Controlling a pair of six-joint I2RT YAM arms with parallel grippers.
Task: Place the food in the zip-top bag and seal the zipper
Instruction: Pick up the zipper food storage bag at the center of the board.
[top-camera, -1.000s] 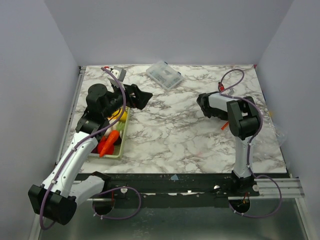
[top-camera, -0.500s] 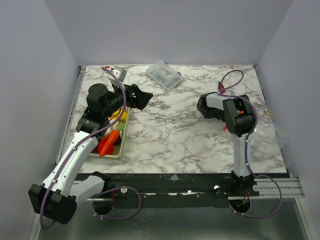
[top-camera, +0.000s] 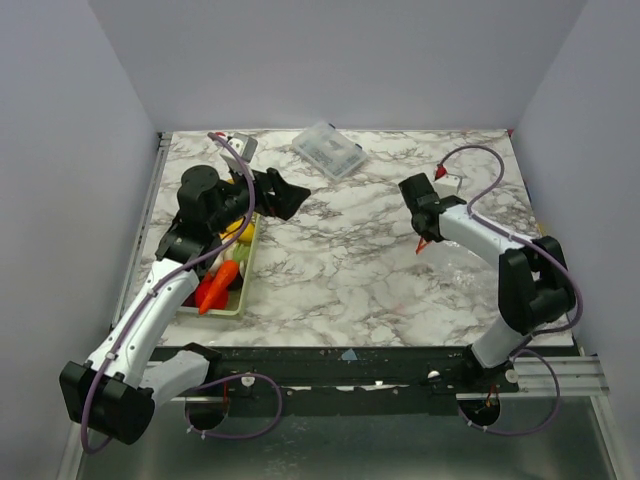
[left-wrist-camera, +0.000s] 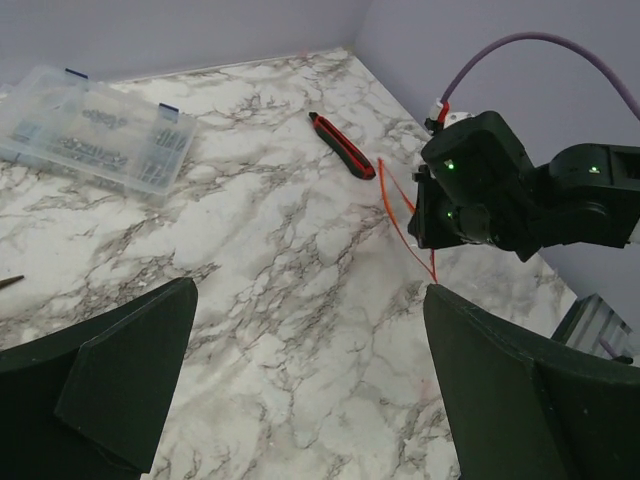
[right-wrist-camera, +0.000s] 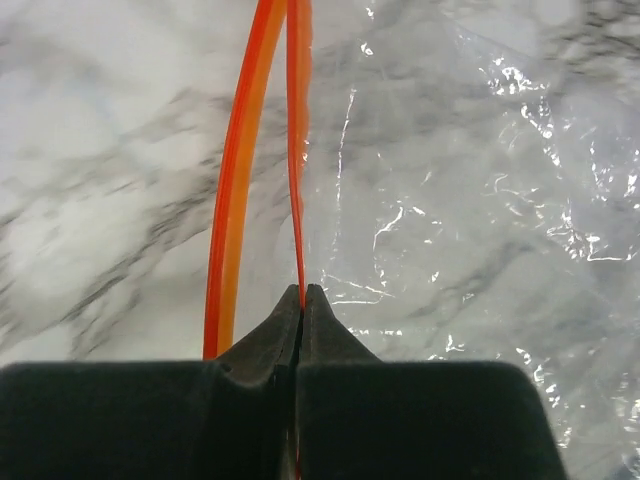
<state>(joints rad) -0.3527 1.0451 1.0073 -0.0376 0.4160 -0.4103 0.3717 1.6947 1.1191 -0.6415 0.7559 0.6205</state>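
The zip-top bag (right-wrist-camera: 470, 190) lies clear and crinkled on the marble at the right (top-camera: 470, 262). Its zipper (right-wrist-camera: 297, 150) stands apart as two red-orange strips. My right gripper (right-wrist-camera: 302, 292) is shut on the right-hand strip; the other strip (right-wrist-camera: 235, 200) curves free to the left. From above, the right gripper (top-camera: 422, 228) holds a short red piece of the zipper (top-camera: 422, 245) lifted off the table. The food sits in a pale green basket (top-camera: 243, 292) at the left: an orange carrot (top-camera: 215, 285) and a yellow lemon (top-camera: 238, 232) show. My left gripper (top-camera: 285, 195) hovers open and empty (left-wrist-camera: 310, 290) over the marble.
A rigid clear lidded box (top-camera: 328, 150) stands at the back centre (left-wrist-camera: 95, 125). A short dark-red utility knife (left-wrist-camera: 342, 145) lies behind the bag. The left arm stretches over the basket. Pale grey walls close in the table on three sides.
My right gripper went from partly open to shut on the zipper strip. The right arm's elbow swung out to the right and lower. The left arm barely moved.
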